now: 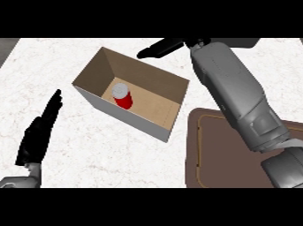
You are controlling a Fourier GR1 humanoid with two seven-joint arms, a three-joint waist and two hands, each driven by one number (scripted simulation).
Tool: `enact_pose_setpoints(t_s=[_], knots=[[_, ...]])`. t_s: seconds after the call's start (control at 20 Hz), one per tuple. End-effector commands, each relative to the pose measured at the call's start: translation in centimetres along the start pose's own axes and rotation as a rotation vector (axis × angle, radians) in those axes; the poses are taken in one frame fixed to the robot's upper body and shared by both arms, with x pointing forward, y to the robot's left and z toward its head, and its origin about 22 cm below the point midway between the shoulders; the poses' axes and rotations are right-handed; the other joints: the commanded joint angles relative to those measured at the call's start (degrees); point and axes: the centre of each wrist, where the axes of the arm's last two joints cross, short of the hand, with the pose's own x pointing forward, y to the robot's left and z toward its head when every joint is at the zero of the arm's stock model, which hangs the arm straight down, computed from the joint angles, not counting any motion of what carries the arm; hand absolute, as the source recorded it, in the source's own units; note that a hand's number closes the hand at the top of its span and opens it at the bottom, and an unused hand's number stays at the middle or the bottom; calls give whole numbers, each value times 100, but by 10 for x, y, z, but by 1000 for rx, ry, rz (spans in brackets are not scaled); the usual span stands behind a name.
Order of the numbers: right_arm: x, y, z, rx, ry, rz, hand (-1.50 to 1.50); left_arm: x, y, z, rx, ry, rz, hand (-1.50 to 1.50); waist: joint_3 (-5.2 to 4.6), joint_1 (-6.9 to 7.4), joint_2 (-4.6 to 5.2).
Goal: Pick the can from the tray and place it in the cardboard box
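Observation:
A red can point(122, 97) with a silver top stands inside the open cardboard box point(160, 122), near the box's left inner wall. My right hand point(161, 47) hovers past the box's far edge, its fingers straight and holding nothing; the grey forearm stretches back over the tray. The brown tray point(209, 145) lies at the lower right, partly hidden by that forearm, with nothing showing on its bare part. My left hand point(39, 132) rests at the lower left with fingers straight, pointing up and away, apart from the box.
The white marbled counter point(101, 150) spreads around the box and tray. Dark floor shows past the counter's left and right far corners.

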Motion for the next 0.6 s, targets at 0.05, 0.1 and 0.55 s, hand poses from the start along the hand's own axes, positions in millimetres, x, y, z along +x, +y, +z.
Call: enact_pose_setpoints(t_s=[0.05,0.1,0.55], knots=[[-23,-76,20,-162,5,-42,-150,3,-12,-4,-3,-40,-10,0,4,15,67],[-2,-100,15,-168,26,-49,-150,-14,-15,8,6,-8,8,0,1,12,33],[-19,-196,67,-141,-8,-33,-150,-9,-4,6,-28,-31,-7,0,11,176,110]])
